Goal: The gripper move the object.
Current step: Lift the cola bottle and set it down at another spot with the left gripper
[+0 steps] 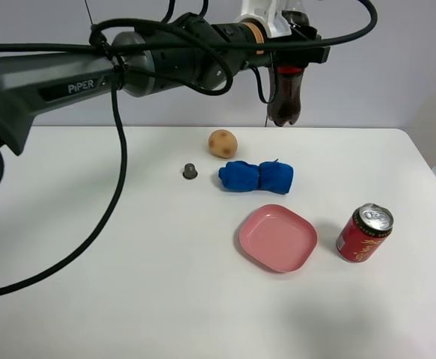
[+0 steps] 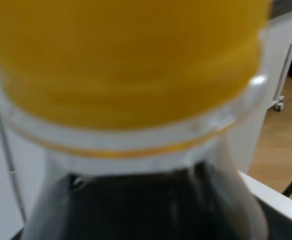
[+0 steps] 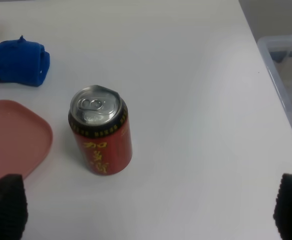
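Note:
The cola bottle (image 1: 285, 101), dark liquid with a red label, hangs in the air over the back of the white table (image 1: 128, 262). My left gripper (image 1: 296, 45) is shut on its upper part. In the left wrist view the bottle's yellow cap (image 2: 125, 55) and dark shoulder fill the frame, and the fingers are hidden. My right gripper (image 3: 148, 207) is open and empty, its fingertips (image 3: 5, 205) far apart, above the table close to the red can (image 3: 101, 131). It is not in the exterior view.
A red soda can (image 1: 364, 232) stands at the right, beside a pink plate (image 1: 277, 238). A rolled blue cloth (image 1: 256, 176), a potato (image 1: 222, 143) and a small grey object (image 1: 190, 171) lie mid-table. A clear plastic bin (image 3: 286, 65) sits off the right edge.

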